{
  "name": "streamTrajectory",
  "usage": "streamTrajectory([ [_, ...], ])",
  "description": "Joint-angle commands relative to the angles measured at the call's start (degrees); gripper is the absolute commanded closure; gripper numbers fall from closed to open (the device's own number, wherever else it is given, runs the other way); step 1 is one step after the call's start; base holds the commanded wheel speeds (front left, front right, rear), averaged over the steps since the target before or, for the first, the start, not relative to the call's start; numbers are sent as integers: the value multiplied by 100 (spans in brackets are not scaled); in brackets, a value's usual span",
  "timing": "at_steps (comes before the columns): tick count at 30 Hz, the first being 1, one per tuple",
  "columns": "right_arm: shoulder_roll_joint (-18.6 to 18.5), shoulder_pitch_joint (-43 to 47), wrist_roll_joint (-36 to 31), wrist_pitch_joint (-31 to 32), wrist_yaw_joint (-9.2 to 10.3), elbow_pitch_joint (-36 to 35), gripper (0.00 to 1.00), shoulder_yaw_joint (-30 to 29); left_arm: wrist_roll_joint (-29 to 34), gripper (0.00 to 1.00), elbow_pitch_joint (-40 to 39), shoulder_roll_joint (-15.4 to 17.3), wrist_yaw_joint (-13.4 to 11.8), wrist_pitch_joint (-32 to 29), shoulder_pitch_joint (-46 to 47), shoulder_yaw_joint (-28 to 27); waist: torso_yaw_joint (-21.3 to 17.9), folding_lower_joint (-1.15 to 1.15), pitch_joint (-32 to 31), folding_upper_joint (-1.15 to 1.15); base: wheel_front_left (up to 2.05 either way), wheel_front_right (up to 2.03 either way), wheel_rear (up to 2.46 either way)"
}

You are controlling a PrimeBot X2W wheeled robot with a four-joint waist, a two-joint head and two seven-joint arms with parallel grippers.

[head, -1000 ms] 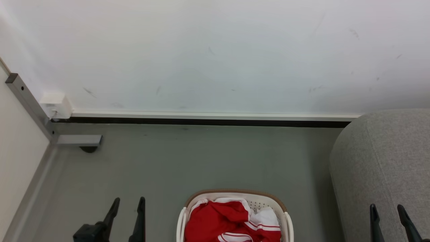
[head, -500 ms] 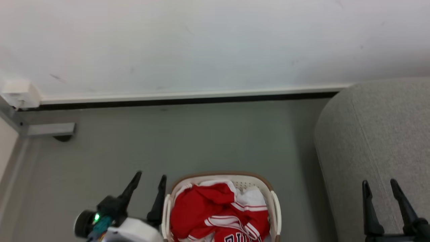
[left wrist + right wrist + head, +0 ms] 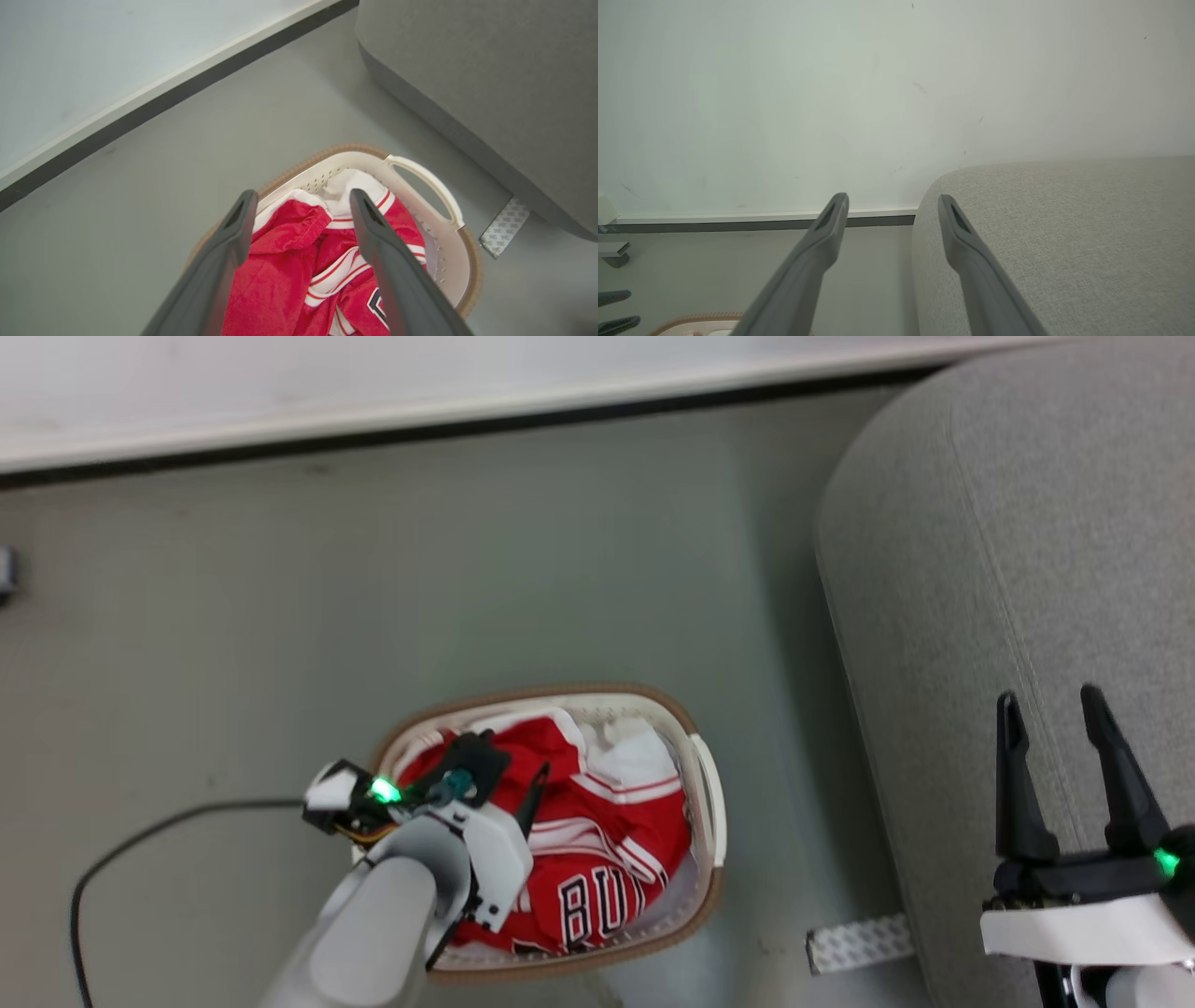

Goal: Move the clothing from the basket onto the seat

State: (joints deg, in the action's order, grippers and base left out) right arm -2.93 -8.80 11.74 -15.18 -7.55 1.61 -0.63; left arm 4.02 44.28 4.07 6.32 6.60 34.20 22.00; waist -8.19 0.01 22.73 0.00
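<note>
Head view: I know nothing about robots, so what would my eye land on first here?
The bright red clothing, with white stripes and black letters, catches the eye first, heaped in the cream basket on the grey floor. The left pincer hangs open just above it. To the right looms the big grey seat, with the right pincer open near its edge.

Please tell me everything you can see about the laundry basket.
The basket is a small oval tub of cream-white plastic, with perforated walls, a brown rim and a looped side handle. It stands upright on the grey floor, beside the sofa but apart from it. Red and white clothing fills it. The left gripper hangs over it, jaws open.
</note>
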Motion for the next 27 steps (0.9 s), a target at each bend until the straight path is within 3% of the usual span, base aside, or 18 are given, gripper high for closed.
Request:
streamTrajectory([
  [1, 1, -219, 106, 4, 12, -88, 0, 62, 144, 0, 233, 26, -102, -185, 249, 36, -418, -1, 683, 0, 0, 0, 0],
  [11, 4, -834, 676, 3, 12, -424, 0, 304, 810, 0, 1358, 285, -465, -1238, 1438, 484, -740, -1, 1870, 0, 0, 0, 0],
  [24, 5, -1324, 1209, 4, 12, -703, 0, 705, 983, 0, 1973, 595, -710, -1507, 2363, 660, -1014, -1, 2860, 0, 0, 0, 0],
  [25, 4, -1326, 1225, 3, 12, -702, 0, 728, 971, 7, 2009, 605, -741, -1475, 2390, 662, -1038, -1, 2901, 0, 0, 0, 0],
  [26, 3, -1323, 1243, 3, 12, -696, 0, 742, 961, 62, 2048, 610, -758, -1442, 2415, 666, -1059, -1, 2932, 0, 0, 0, 0],
  [27, 3, -1311, 1250, 3, 12, -683, 0, 749, 946, 100, 2075, 604, -787, -1402, 2434, 674, -1074, -1, 2950, 0, 0, 0, 0],
])
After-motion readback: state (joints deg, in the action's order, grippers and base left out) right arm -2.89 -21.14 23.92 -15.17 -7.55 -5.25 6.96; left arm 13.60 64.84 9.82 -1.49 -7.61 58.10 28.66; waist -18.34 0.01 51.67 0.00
